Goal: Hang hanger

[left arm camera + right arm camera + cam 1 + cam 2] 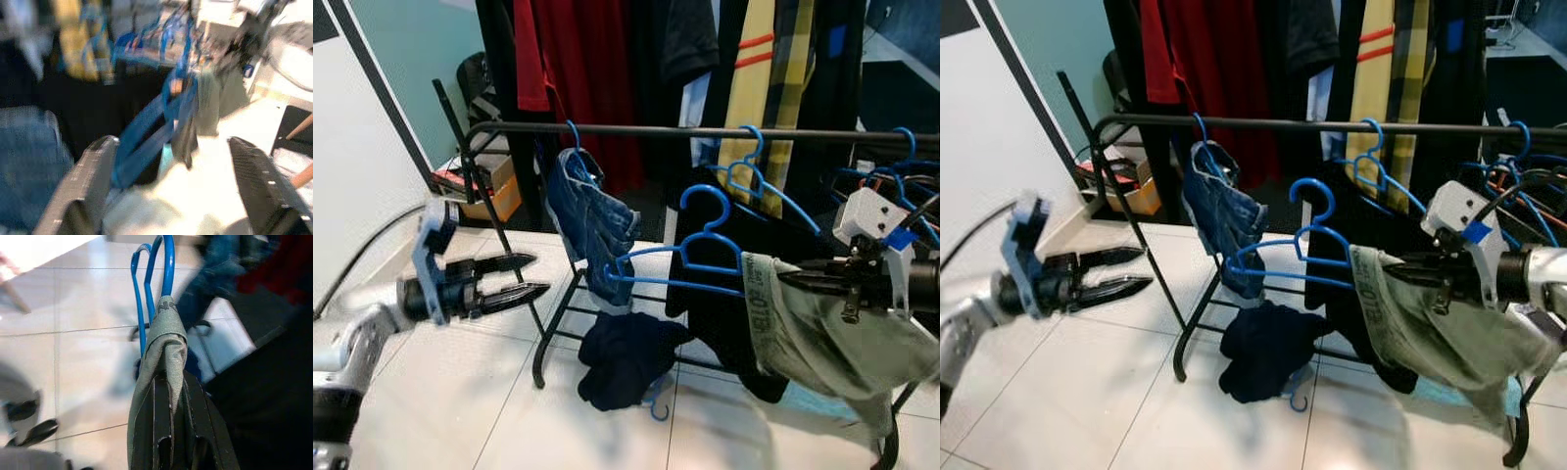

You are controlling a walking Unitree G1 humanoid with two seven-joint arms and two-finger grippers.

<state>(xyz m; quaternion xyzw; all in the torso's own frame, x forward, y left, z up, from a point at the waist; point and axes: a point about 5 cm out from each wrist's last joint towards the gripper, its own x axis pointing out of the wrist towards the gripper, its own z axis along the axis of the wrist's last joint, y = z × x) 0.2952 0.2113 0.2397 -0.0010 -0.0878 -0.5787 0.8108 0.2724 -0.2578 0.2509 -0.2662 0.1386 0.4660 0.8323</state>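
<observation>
The right tool [788, 282], clamped on the grey-green garment [803, 333] draping the light, stiff blue hanger [685, 257], risks slippage; left tool [533, 277] gapes empty

So the hanger [690, 257] I'm working with is a blue plastic one, hook on top curling up just below the black rail [705, 131] and not on it. It's sitting roughly upright but tilted a bit, out in front of the rack. A grey-green garment [803, 328] is draped over its right end and hangs down in folds. That end is pinched between my right gripper [793, 279] fingers, cloth and all; the wrist view shows the fabric folded over the blue bars right at the fingertips. The other end pokes out bare towards the jeans.
</observation>
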